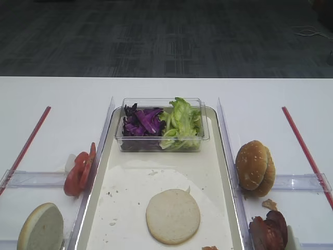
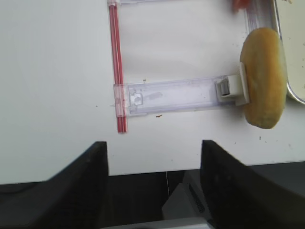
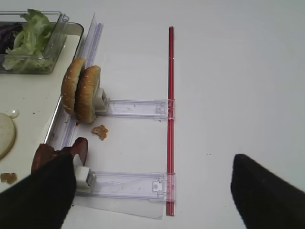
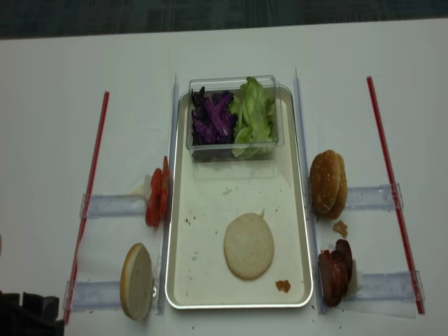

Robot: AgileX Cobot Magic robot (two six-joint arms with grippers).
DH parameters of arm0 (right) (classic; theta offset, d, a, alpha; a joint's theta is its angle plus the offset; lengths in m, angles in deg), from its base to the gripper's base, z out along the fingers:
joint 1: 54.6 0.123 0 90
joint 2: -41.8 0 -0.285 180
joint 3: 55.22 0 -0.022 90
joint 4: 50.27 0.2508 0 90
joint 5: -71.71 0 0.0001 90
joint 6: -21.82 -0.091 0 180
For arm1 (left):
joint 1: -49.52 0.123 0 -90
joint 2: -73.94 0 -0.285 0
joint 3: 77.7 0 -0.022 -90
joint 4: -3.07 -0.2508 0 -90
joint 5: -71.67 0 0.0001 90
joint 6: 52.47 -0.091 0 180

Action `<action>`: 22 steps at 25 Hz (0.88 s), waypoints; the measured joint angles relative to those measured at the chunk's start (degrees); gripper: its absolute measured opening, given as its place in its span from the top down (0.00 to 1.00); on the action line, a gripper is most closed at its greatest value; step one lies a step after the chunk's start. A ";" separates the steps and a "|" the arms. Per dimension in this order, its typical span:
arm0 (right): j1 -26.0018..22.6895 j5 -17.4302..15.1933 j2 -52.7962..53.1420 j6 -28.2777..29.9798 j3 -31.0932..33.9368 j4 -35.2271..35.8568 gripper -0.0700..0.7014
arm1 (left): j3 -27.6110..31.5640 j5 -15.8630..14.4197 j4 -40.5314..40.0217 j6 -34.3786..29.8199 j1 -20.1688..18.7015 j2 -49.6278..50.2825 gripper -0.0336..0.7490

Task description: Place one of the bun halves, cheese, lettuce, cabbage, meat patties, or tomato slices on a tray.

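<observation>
A: What lies at your left?

B: My left pincer hangs over the desk edge, fingers spread, holding nothing. A spare bun half stands outside the tray rim.

A: And farther right?

B: The pale bun half lies flat on the tray, bare tray around it. My right pincer gapes wide over bare desk.

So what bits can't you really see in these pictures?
- Dark reddish-brown meat patties: cut off by the bottom edge in the first high view; partly hidden behind a black finger in the right wrist view.
- Pale cream bun disc on the cream-white tray: sliced by the right wrist view's left edge.
- Red tomato slices: only a sliver at the left wrist view's top edge.
- Cheese: not visible anywhere.
</observation>
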 joint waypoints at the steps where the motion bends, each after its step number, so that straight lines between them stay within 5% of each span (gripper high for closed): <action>1: 0.00 0.00 0.00 0.00 0.00 0.00 0.02 | 0.00 0.00 0.00 0.00 0.00 -0.37 0.45; 22: 0.00 0.00 0.00 0.00 0.00 0.00 0.02 | 0.35 -0.10 -0.30 0.00 0.00 -17.65 0.45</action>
